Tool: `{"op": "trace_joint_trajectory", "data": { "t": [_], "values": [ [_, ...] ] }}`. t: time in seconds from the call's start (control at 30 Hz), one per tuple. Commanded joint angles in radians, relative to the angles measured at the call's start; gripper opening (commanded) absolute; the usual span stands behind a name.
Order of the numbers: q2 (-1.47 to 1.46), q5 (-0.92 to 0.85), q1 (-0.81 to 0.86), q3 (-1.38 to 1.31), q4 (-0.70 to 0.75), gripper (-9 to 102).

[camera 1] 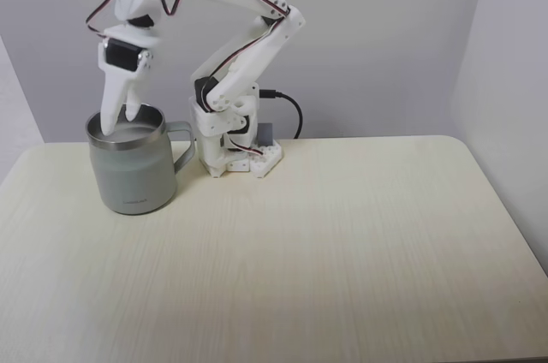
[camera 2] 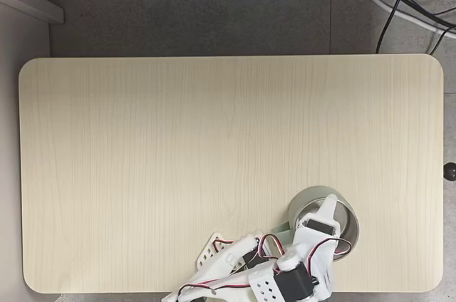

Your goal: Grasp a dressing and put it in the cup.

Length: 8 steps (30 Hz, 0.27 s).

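While the gripper (camera 1: 118, 123) dipped into the cup (camera 1: 133, 170) near the table's (camera 1: 342, 243) corner, apparently to drop the dressing, its fingers' state stayed unreadable.

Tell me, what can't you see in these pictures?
- Whether the roll is in the mug: its steel rim hides the inside in a fixed view from the side, and the arm covers much of the opening in a fixed view from above.
- Whether the hand is open or shut: its fingertips dip behind the rim.
- The hand's underside from above: its own body covers it.
- The arm's base from above: the bottom edge cuts it off.
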Motion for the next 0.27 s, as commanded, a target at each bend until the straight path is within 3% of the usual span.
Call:
{"op": "trace_joint_trajectory", "data": {
  "t": [0.0,0.23],
  "values": [
    [0.005,-0.003,-0.02,-0.008,-0.011,26],
    [-0.015,0.015,-0.061,-0.028,-0.005,26]
  ]
}}
